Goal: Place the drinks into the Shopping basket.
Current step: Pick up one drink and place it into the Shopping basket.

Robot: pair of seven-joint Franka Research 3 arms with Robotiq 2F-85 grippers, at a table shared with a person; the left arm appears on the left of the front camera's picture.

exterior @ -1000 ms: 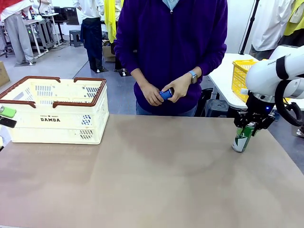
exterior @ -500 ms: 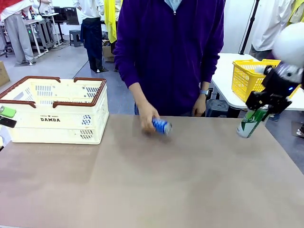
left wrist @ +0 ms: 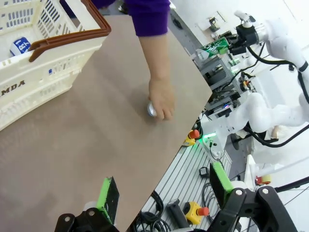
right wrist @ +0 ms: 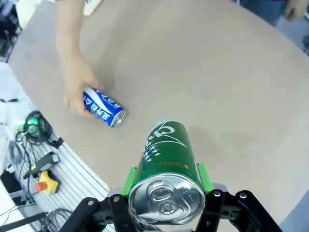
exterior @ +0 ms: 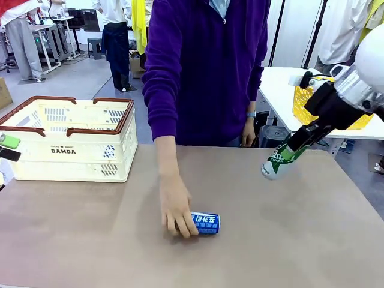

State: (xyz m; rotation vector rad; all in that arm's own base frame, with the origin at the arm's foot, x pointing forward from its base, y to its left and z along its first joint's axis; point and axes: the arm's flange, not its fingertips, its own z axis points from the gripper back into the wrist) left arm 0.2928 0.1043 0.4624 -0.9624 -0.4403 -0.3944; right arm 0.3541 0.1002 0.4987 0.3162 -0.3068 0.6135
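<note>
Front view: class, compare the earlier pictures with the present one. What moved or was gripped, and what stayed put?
The right pincer, shut on the green can, lifted it off the table and swung it leftward, tilted. The person's hand brought the blue can down onto the table, on its side, nearer the robot. The Shopping basket and open left pincer stayed put.

Green drink can (right wrist: pixel 166 150): white lettering, white stars, silver top. Blue can (exterior: pixel 206 223): white lettering. The robot's right hand (right wrist: pixel 166 186) is black with bright green pads, as is its left hand (left wrist: pixel 161 191). The table (exterior: pixel 288 240) is a plain grey-brown. The person's sleeve (exterior: pixel 162 78) is deep purple. The Shopping basket (exterior: pixel 72 150) is cream-white and slotted, with a dark brown rim and dark "DAMDA" print. The mesh basket (exterior: pixel 299 99) is bright yellow.
</note>
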